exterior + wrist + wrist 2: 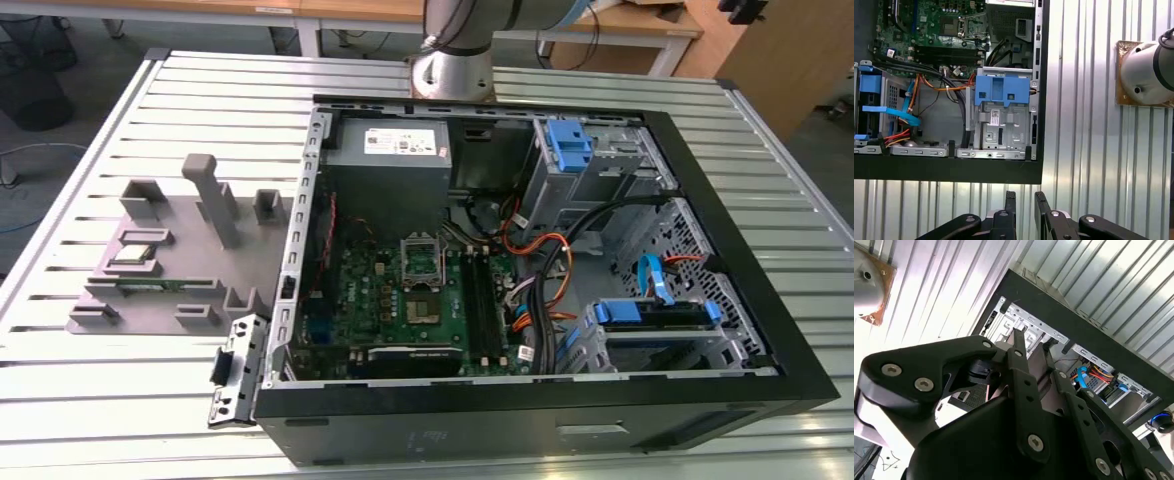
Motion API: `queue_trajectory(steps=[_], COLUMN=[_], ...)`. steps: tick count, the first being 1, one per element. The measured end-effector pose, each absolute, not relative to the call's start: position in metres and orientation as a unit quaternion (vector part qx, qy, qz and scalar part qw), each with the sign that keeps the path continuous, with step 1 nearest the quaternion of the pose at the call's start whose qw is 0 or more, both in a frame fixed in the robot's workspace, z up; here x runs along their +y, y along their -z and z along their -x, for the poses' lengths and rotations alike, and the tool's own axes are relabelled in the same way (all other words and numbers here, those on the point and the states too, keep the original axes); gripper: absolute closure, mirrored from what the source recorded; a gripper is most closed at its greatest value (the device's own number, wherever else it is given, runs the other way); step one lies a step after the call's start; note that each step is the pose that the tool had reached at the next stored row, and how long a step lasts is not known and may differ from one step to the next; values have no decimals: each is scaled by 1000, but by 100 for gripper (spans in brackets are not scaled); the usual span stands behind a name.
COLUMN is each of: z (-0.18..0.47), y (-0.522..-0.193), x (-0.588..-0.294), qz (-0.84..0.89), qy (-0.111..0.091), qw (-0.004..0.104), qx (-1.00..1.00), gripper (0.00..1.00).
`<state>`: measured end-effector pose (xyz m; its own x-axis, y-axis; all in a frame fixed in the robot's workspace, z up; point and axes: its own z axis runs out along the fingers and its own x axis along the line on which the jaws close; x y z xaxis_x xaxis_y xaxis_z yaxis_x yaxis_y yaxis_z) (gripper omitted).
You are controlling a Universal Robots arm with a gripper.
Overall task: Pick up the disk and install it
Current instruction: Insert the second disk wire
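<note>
Black metal claw (1025, 200) hovered nearly closed, empty, over ribbed silver counter (1084, 165); blue-railed silver disk (650, 312) sat lower right inside open black computer case (747, 250).

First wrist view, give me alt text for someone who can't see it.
An open black computer case lies on a ribbed metal table, showing a green motherboard, orange and black cables, and a blue plastic bracket on a metal drive cage. The black gripper hangs empty beyond the case's edge, fingers nearly together.

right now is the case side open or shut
Open: the case lies on its side with no panel, so the motherboard and cables show.
</note>
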<state>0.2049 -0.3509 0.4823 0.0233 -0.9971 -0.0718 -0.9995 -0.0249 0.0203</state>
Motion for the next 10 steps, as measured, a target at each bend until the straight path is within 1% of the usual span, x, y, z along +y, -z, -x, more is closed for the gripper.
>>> queue_trajectory(steps=[10], z=[-203], y=[-479], x=[-351], qz=[715], qy=[-33], qw=[18], qx=[698], gripper=[71])
